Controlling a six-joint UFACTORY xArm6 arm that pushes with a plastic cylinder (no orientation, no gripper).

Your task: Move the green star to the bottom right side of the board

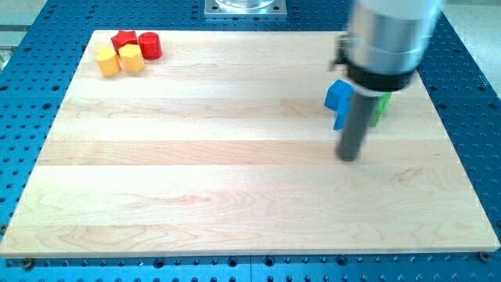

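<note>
Your rod's tip [348,157] sits on the board [235,188], w/ no jaws to open or close, just below a blue block [338,97]. You see the green star [381,107] mostly hidden behind the rod, upper right; red [149,45] & yellow [131,59] blocks cluster top left.

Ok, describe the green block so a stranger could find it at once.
Start at the wooden board and go to its right side, upper half, where the dark rod comes down. The green block peeks out at the rod's right, mostly hidden, shape unclear; my tip sits below it. The blue block is at the rod's left.
</note>
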